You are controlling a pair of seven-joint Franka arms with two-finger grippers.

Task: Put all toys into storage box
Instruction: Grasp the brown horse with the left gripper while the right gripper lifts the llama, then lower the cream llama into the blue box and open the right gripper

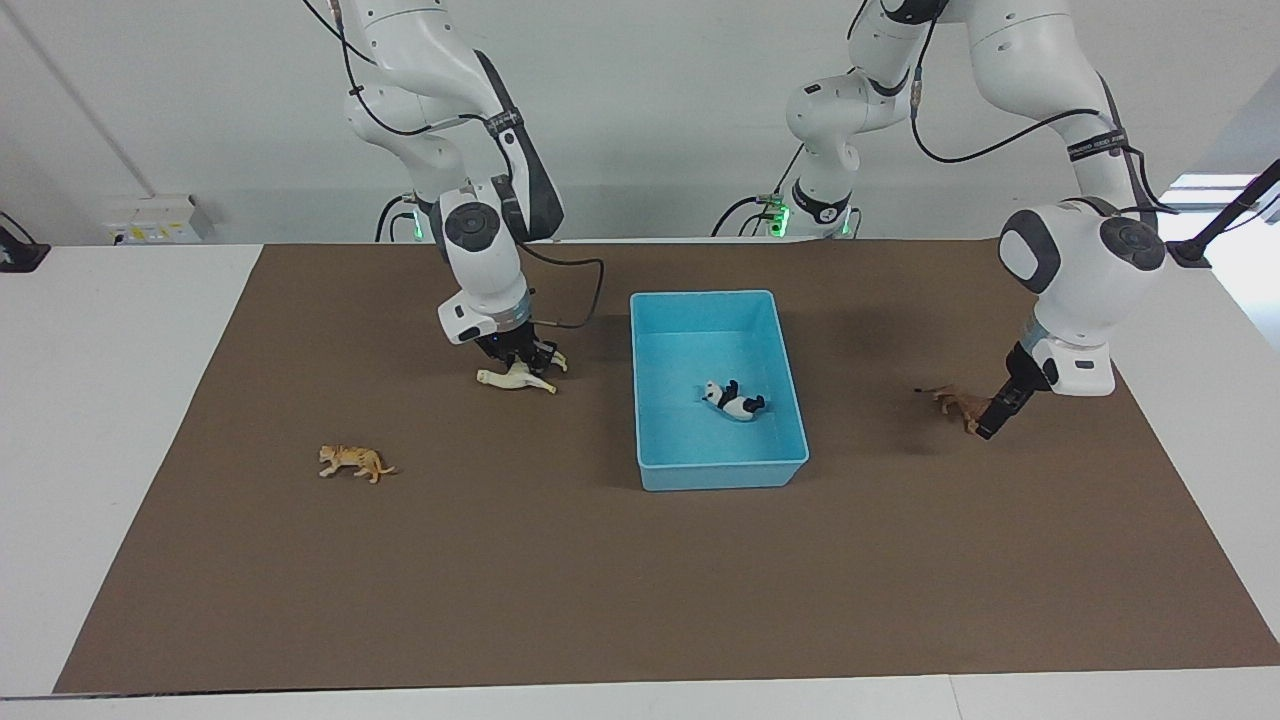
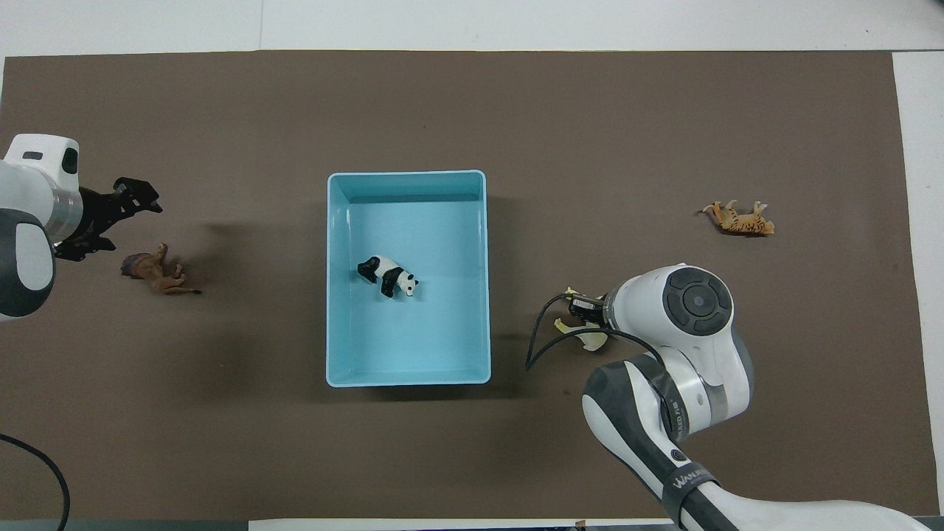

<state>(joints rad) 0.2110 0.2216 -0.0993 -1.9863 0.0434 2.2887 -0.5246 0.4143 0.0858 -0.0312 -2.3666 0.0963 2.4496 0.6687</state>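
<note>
The light blue storage box (image 1: 722,472) (image 2: 408,379) stands mid-mat with the panda (image 1: 735,400) (image 2: 387,276) lying in it. My right gripper (image 1: 521,358) is down on the cream llama (image 1: 512,379) (image 2: 584,338), shut on its body; the llama lies on the mat beside the box. My left gripper (image 1: 988,424) (image 2: 122,225) is open, low over the head end of the brown lion (image 1: 950,402) (image 2: 157,270), which lies on its side toward the left arm's end. The tiger (image 1: 351,462) (image 2: 738,220) lies alone toward the right arm's end.
A brown mat (image 1: 560,600) covers most of the white table. A black cable (image 2: 542,335) loops from the right wrist toward the box.
</note>
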